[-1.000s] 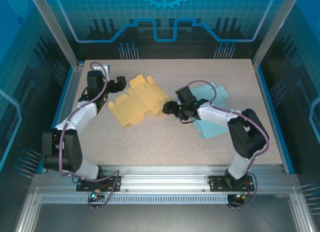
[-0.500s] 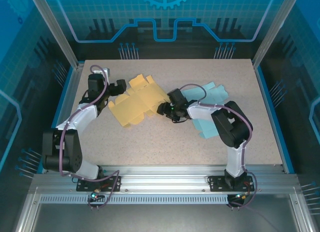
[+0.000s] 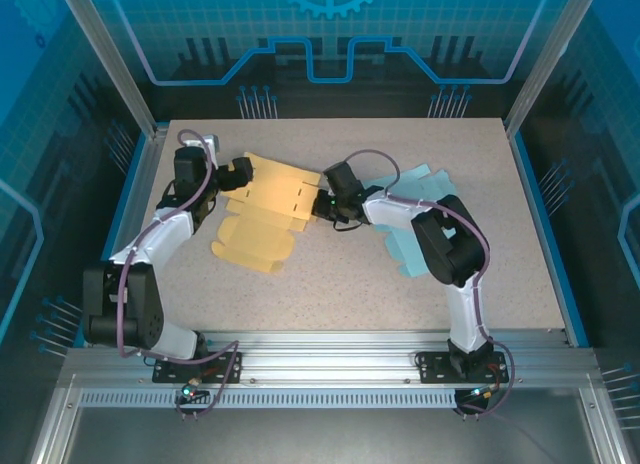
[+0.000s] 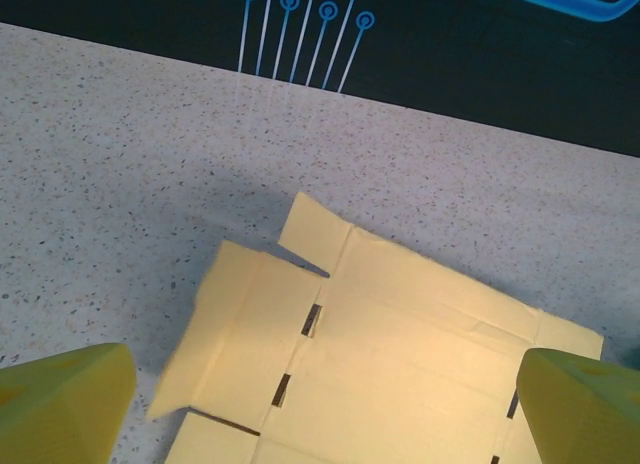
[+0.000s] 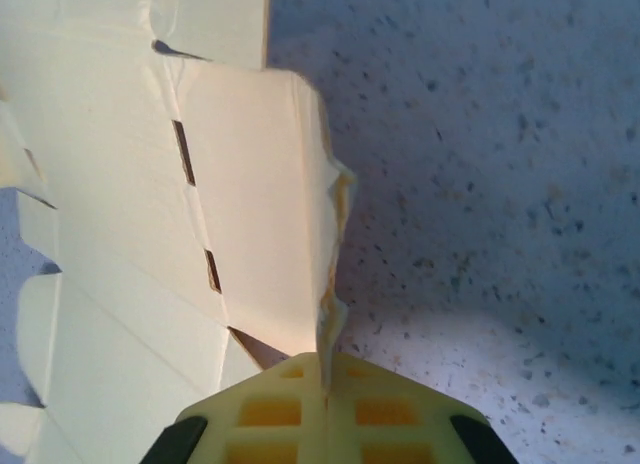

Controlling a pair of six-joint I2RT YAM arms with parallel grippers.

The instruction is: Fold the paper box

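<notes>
Toward the far middle of the table (image 3: pixel 480 274), the right gripper (image 5: pixel 325 379) is pinching shut on the right flap of the yellow paper box (image 3: pixel 262 212). The left gripper (image 3: pixel 243 172) is hovering wide open, empty, over its left end. That crumpling edge is risking tearing if pulled unsupported.

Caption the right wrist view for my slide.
Right pincer shut on a flap of the yellow paper box, table below.

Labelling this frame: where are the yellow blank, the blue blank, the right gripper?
yellow blank (image 3: pixel 268 206), top view, centre panel
blue blank (image 3: pixel 435 185), top view, far flap
right gripper (image 5: pixel 325 384), right wrist view, between fingertips
</notes>
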